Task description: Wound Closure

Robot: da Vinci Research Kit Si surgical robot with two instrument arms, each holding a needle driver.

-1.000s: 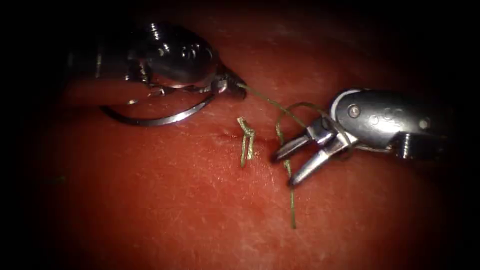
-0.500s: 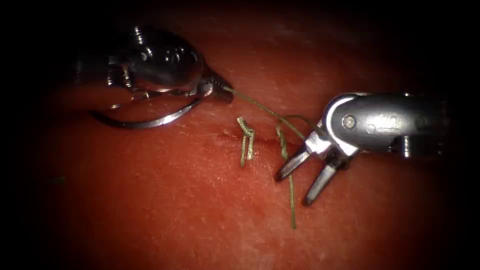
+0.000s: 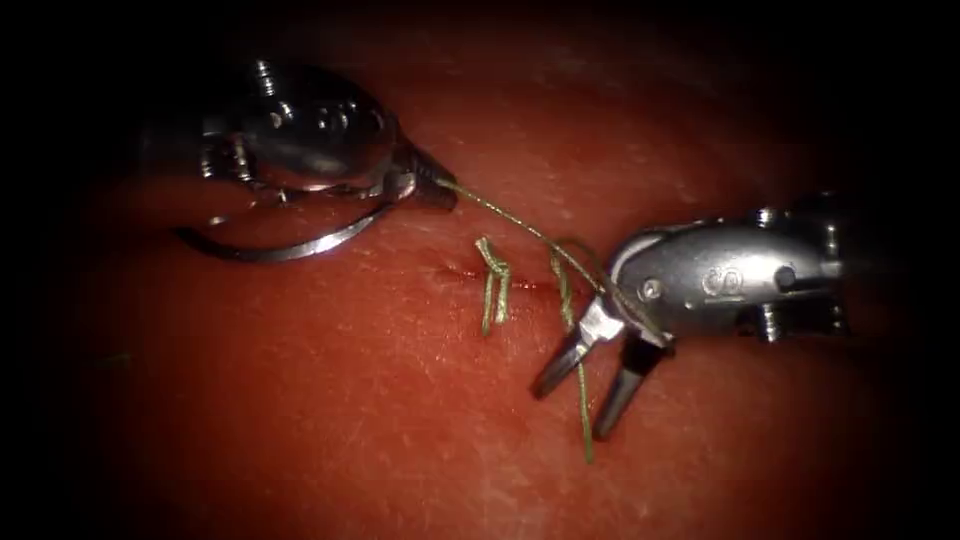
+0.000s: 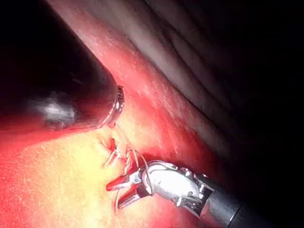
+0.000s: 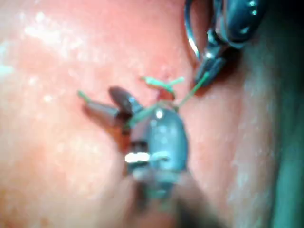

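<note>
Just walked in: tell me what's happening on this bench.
The left end effector holds the needle at its thread end, clear of the tissue. Thread runs from there to the right end effector, looped around it; its jaws are open, holding nothing, astride the loose tail. A tied stitch sits on the cut.

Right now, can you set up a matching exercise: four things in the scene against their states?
Things:
1. left gripper
2. right gripper
3. needle
4. finished knot

States:
A. open, holds nothing, astride the loose thread tail
B. sits on the cut, two short ends hanging
C. shut on the needle at its thread end
D. out of the tissue, curving off to the left

Pairs: 1-C, 2-A, 3-D, 4-B
</note>
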